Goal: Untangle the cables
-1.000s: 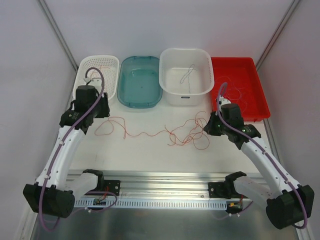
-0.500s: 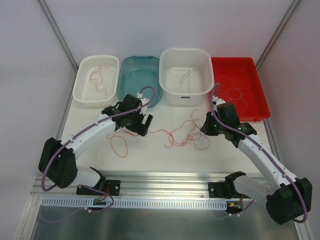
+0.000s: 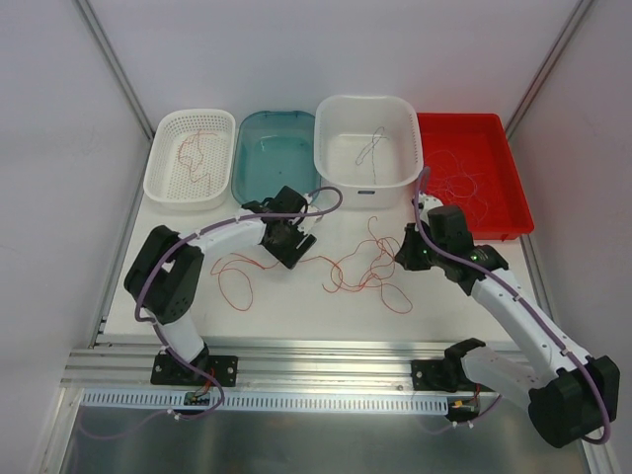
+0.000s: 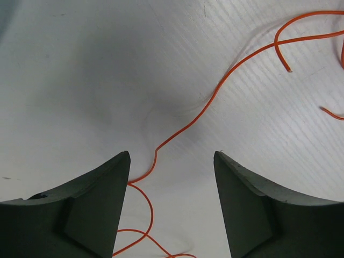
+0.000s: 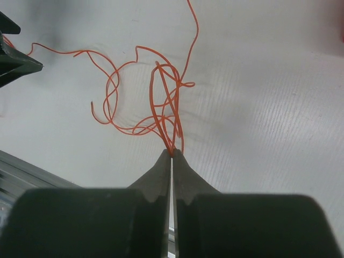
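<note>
White table top [image 3: 296, 316] lies all around me, with plain white walls behind it. Some things are hard to see. My left gripper [image 4: 172, 161] has its two dark jaws wide apart, holding nothing. One of the thin red wires [image 3: 360, 269] runs over the table between those jaws and slips out of sight behind the left one. I cannot tell if it touches that jaw. More bits of wire are cut off at the right edge of that wrist view. From above, my left fingers are hidden under my own black wrist.

My right gripper [image 5: 172, 155] has its jaws pressed together, pinching a few strands of the thin red wires. Where the strands end inside the jaws is hidden. The rest spread out in a loose curly tangle on the table between my two grippers. I cannot make out which strand goes over which.

Four bins stand in a row at the far side. A white plastic basket with holes [image 3: 158, 183] holds a red wire loop [image 3: 193, 158]. A see-through blue-green tub [image 3: 245, 193] is next. A deep white tub [image 3: 331, 178] holds a thin grey wire [image 3: 370, 146]. A flat red tray [image 3: 515, 212] has some red curls [image 3: 464, 186], hard to see on the red. A purple hose [image 3: 423, 193] on my right arm rises in front of that tray's left edge.
</note>
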`<state>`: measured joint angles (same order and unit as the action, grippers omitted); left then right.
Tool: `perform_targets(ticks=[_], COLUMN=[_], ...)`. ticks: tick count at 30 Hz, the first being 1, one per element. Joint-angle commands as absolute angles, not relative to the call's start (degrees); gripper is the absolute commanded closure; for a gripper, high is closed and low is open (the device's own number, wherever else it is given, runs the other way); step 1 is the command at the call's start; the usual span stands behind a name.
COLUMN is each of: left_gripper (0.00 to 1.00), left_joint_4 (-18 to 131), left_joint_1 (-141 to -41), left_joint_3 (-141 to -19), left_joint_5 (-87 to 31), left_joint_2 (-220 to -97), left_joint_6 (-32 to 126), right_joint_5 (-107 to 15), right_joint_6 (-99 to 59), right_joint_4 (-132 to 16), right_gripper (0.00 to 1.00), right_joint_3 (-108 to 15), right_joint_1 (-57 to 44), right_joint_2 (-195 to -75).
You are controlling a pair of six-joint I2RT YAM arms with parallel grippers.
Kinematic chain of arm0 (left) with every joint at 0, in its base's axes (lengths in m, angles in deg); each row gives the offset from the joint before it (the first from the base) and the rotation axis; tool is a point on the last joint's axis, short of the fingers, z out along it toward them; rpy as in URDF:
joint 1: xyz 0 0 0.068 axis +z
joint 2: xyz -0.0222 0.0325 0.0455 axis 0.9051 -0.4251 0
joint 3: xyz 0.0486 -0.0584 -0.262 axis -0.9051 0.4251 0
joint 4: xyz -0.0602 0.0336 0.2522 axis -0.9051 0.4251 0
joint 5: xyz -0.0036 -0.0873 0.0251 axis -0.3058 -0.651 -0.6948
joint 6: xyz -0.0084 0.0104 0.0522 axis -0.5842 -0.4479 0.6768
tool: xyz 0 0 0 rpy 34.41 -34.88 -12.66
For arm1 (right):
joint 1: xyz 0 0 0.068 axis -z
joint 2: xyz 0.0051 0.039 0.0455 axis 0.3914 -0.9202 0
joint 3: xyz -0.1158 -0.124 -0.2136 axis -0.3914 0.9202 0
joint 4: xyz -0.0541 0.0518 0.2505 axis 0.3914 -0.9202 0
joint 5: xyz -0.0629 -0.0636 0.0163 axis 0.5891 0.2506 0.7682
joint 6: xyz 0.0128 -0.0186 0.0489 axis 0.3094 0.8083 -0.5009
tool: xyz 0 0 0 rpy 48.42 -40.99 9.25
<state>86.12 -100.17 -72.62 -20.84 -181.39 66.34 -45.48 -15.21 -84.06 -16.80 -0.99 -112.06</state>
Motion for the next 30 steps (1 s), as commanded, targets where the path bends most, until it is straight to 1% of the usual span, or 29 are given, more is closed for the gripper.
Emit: perform_targets(ticks=[1,3,6,7,8,9,10,12,13,18,23,26,30], left_gripper=[0.37,0.38,0.43,0.50,0.53,0.60,0.73,0.86,1.00,1.00,1.00,1.00,1.00], left_joint_4=[85.8,85.7,85.8,85.8,85.8,85.8,85.8,85.8,85.8,90.0,97.7,102.0,105.4], left_joint_1=[-100.7,-100.7,-100.8,-100.7,-100.7,-100.7,-100.7,-100.7,-100.8,-100.7,-99.7,-96.8,-88.0], left_joint_3=[-74.9,-75.1,-75.5,-75.8,-75.9,-75.9,-75.8,-75.1,-74.8,-74.6,-75.5,-76.6,-79.7], left_joint_5=[-21.3,-21.2,-20.9,-21.3,-21.8,-22.0,-22.0,-20.8,-20.2,-13.2,-6.3,-4.0,-5.5], left_joint_2=[-182.4,-184.1,-186.6,-187.0,-187.6,-187.7,-187.5,-186.4,-185.7,-176.7,-166.5,-161.4,-155.0], left_joint_6=[71.5,71.7,71.4,71.2,70.8,70.4,70.1,69.7,69.5,65.7,62.6,59.8,55.8], right_joint_5=[-46.6,-46.4,-46.3,-46.1,-46.0,-45.7,-45.5,-43.9,-43.1,-39.0,-35.3,-33.9,-32.6], right_joint_6=[-13.7,-13.6,-13.6,-13.6,-13.6,-13.6,-13.6,-13.6,-13.6,-13.7,-15.8,-17.4,-19.3], right_joint_4=[-84.0,-84.1,-84.3,-84.4,-84.3,-84.6,-84.7,-85.4,-85.6,-87.6,-88.6,-89.2,-90.1], right_gripper=[0.99,0.99,0.99,0.99,0.99,0.99,0.99,0.99,0.99,0.99,0.99,0.99,0.99], right_joint_3=[-16.2,-16.2,-16.1,-16.1,-15.9,-15.9,-15.9,-16.1,-16.1,-16.7,-16.3,-16.0,-14.8], right_joint_1=[-1.4,-1.4,-1.4,-1.4,-1.4,-1.4,-1.4,-1.5,-1.4,-1.4,-1.2,-0.9,0.7], right_joint_2=[-109.8,-109.7,-109.5,-109.3,-109.3,-109.3,-109.3,-109.0,-108.9,-108.4,-109.6,-110.4,-110.4])
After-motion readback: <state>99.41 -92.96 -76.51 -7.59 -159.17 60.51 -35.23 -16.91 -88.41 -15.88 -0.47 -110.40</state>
